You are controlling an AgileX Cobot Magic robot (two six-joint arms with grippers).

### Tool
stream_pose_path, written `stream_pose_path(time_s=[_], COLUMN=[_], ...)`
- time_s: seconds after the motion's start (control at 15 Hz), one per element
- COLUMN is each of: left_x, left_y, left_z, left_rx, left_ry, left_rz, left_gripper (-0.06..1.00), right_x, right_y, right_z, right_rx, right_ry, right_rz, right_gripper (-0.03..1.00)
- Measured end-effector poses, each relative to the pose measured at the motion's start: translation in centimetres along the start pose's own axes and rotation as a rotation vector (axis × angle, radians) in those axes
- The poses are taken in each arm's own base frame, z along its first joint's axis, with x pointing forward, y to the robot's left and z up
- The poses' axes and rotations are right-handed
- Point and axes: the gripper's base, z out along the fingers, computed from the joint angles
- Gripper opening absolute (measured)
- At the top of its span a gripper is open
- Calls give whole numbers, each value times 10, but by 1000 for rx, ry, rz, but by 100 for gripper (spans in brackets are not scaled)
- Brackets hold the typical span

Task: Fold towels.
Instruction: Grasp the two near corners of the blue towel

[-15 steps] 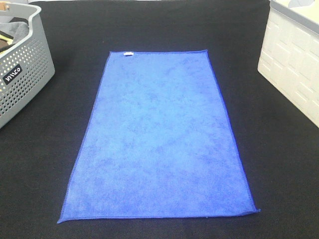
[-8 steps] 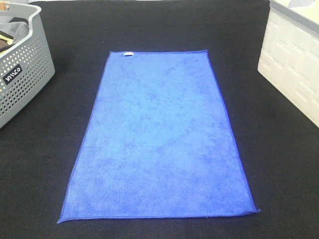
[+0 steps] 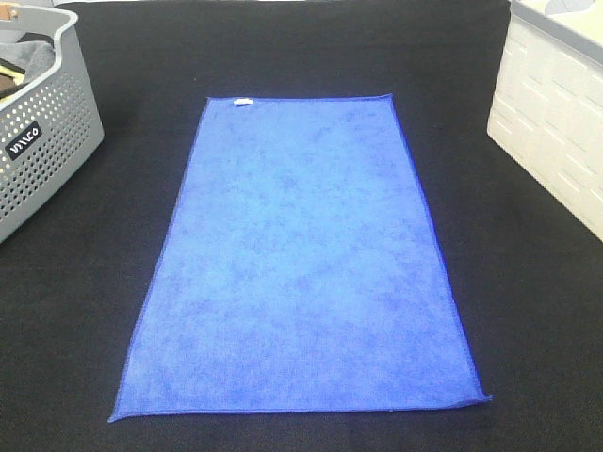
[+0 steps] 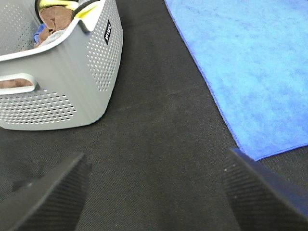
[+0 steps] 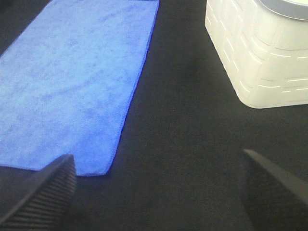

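Note:
A bright blue towel (image 3: 301, 259) lies spread flat in the middle of the black table, with a small white tag (image 3: 242, 102) on its far edge. Neither arm shows in the exterior high view. In the left wrist view my left gripper (image 4: 156, 197) stands open above bare black cloth, apart from the towel (image 4: 255, 62) and its near left corner. In the right wrist view my right gripper (image 5: 159, 192) also stands open over the black cloth, beside the near right corner of the towel (image 5: 72, 91). Nothing is between either pair of fingers.
A grey perforated basket (image 3: 47, 132) holding several cloths stands at the far left, also in the left wrist view as the basket (image 4: 67, 91). A white bin (image 3: 556, 122) stands at the far right, seen too as the bin (image 5: 260, 53).

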Motion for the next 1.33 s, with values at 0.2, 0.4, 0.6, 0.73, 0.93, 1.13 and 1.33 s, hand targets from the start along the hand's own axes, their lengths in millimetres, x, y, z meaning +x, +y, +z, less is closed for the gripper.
stream_pose_path(time_s=[0.2,0.4,0.6,0.73,0.93,1.13,1.33], left_x=[-11,-25,-32,-37,-40,-37,-31], left_y=[2,-3,-9,-14,-16,-15,-15], left_z=[10,33,52,78,113,157,178], left_rx=[6,104,188,261,328,343,343], left_ry=[44,139,244,382,507,580,634], left_rz=[-114,-276,-366,-418,-421,-458,-491], left_gripper=[73,73,73,73,73,73,73], right_x=[-17,-40,-46,-48,-45,-40,-37], right_y=[-2,3,7,9,11,8,5], right_z=[13,43,69,98,133,168,185], right_rx=[-13,-111,-171,-225,-295,-301,-278], right_ry=[97,272,401,545,671,713,723], right_rz=[83,189,264,298,286,272,283], right_gripper=[84,83,82,82,82,82,82])
